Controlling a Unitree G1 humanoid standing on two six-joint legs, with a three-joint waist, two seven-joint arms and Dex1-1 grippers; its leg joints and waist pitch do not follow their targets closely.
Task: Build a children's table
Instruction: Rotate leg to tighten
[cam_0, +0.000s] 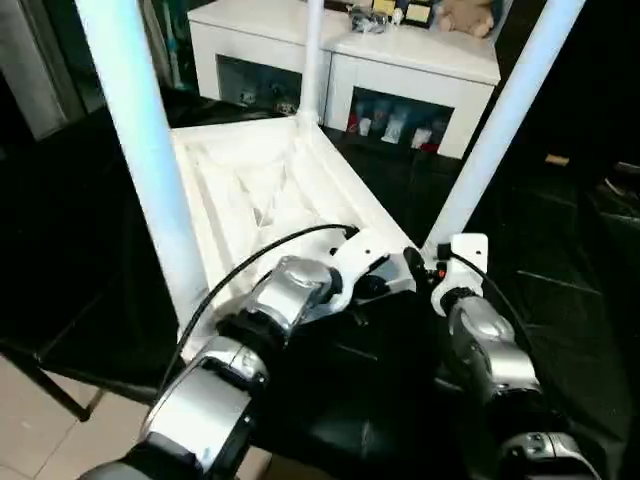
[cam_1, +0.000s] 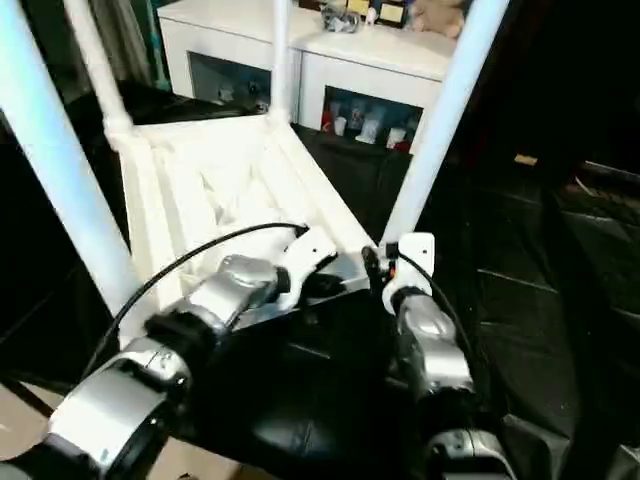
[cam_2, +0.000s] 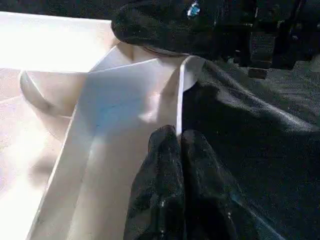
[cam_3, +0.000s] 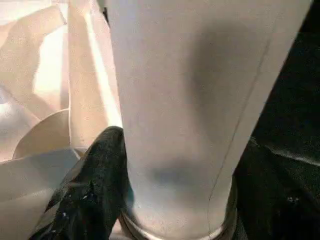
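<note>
The white tabletop (cam_0: 250, 190) lies upside down on a black cloth, its ribbed underside facing up. White legs stand up from its corners: a near left leg (cam_0: 140, 150), a far leg (cam_0: 312, 60), a right leg (cam_0: 500, 120) and a far left leg (cam_1: 95, 60). My left gripper (cam_2: 180, 150) is shut on the thin rim (cam_2: 178, 100) of the tabletop at the near right corner. My right gripper (cam_3: 175, 165) holds the right leg (cam_3: 200, 90) just above its socket, with one black finger (cam_3: 95, 190) pressed against it.
A white glass-door cabinet (cam_0: 400, 60) stands behind the tabletop, with small items and a plush toy (cam_0: 465, 15) on top. The black cloth (cam_0: 560, 260) spreads to the right. Tiled floor (cam_0: 40, 440) shows past the cloth's near left edge.
</note>
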